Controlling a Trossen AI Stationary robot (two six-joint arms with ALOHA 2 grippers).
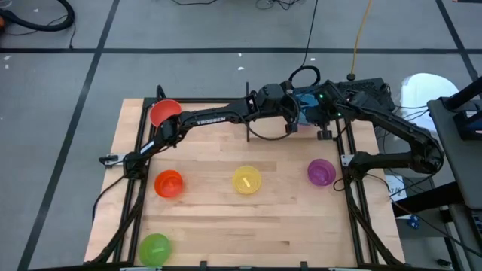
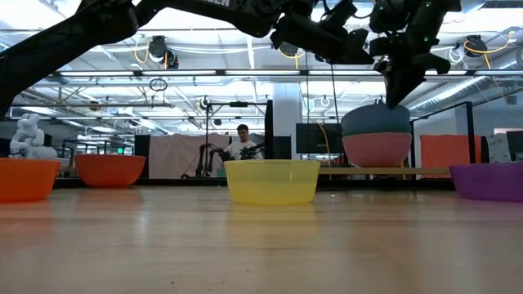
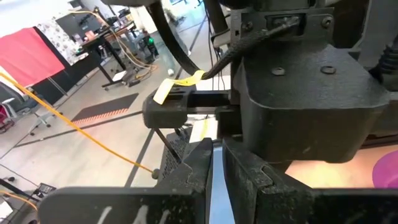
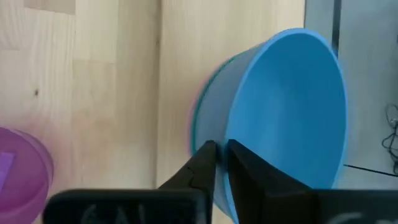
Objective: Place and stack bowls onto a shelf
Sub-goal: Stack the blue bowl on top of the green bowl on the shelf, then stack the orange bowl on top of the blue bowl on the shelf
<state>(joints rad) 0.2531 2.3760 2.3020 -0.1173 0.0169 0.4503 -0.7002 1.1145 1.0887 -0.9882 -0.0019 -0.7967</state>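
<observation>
A blue bowl (image 4: 286, 112) rests tilted in a pink bowl (image 2: 376, 149) on the shelf (image 2: 429, 171) at the table's far right. My right gripper (image 4: 221, 149) comes down from above and is shut on the blue bowl (image 2: 372, 121). My left gripper (image 3: 216, 146) reaches across from the left and hovers beside it (image 1: 291, 119), higher than the bowl in the low view. Its fingers are almost together, and the thin slit between them shows blue. My right gripper pinches the blue bowl's raised rim (image 4: 231, 134), one finger inside the bowl and one on its outer wall. The fingers point down from above. The bowl is tilted, its lower part in the pink bowl (image 4: 194, 127). I cannot tell whether my left gripper touches the bowl.
On the table stand a red bowl (image 1: 165, 113) at the far left, an orange bowl (image 1: 169, 183), a yellow bowl (image 1: 247, 181), a purple bowl (image 1: 321, 172) and a green bowl (image 1: 154, 248) at the near left. Black frame bars (image 1: 248, 113) edge the table.
</observation>
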